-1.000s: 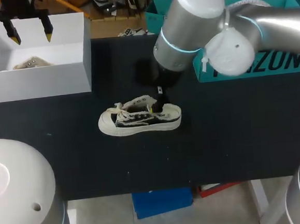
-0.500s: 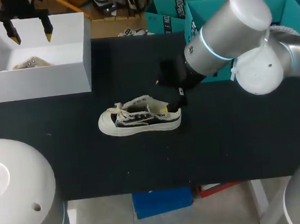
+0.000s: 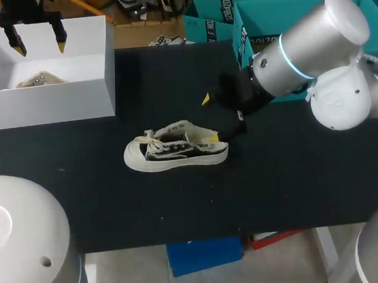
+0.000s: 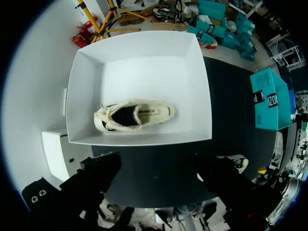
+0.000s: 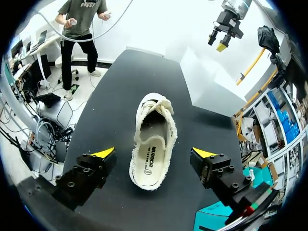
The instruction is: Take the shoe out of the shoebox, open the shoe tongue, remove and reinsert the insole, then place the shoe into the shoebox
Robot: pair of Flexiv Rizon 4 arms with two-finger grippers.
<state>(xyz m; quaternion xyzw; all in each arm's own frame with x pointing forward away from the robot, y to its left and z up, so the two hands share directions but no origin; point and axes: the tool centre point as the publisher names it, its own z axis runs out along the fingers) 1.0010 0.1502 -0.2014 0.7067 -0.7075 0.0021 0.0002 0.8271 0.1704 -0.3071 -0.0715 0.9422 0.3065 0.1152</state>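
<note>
The shoe point(image 3: 175, 146) stands on its sole on the worktop point(image 3: 297, 185), well clear of the shoebox point(image 3: 48, 103) — a second shoe point(image 4: 134, 115) lies inside that. The right pincer point(image 3: 209, 117) hangs spread wide at the heel, touching nothing; the left pincer point(image 3: 38, 43) hovers released over the shoebox.

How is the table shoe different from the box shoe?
The table shoe stands on the black table; the box shoe lies inside the white shoebox. The open right pincer is at the table shoe's heel; the left pincer hangs above the box shoe. Both are cream, soles down.
</note>
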